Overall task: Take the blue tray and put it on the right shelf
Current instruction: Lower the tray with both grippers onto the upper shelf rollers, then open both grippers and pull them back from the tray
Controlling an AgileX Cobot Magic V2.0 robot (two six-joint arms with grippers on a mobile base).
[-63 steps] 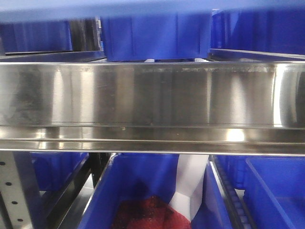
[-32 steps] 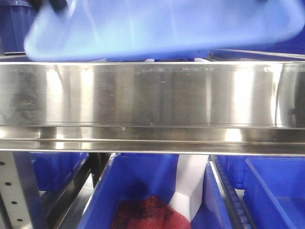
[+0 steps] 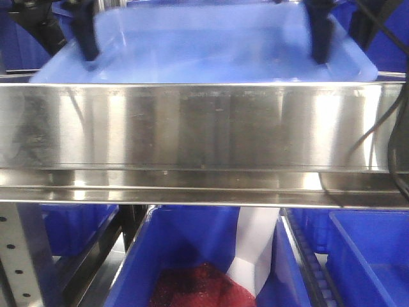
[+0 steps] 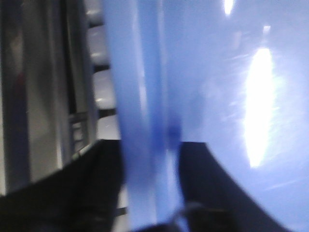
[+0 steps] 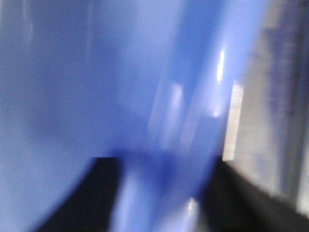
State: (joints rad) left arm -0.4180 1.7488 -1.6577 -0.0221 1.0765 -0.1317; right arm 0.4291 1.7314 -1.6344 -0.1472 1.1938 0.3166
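The steel front lip of the right shelf (image 3: pixel 204 125) is hiding the lower part of the blue tray (image 3: pixel 204 48), so whether the tray is resting on the shelf cannot be told. The picture's top edge is cropping both arms above their dark fingers (image 3: pixel 86 38). Both wrist views are blurring badly, the tray's rim (image 4: pixel 145 121) smearing between black fingers (image 4: pixel 96 193), and the rim (image 5: pixel 159 159) filling the right wrist view likewise.
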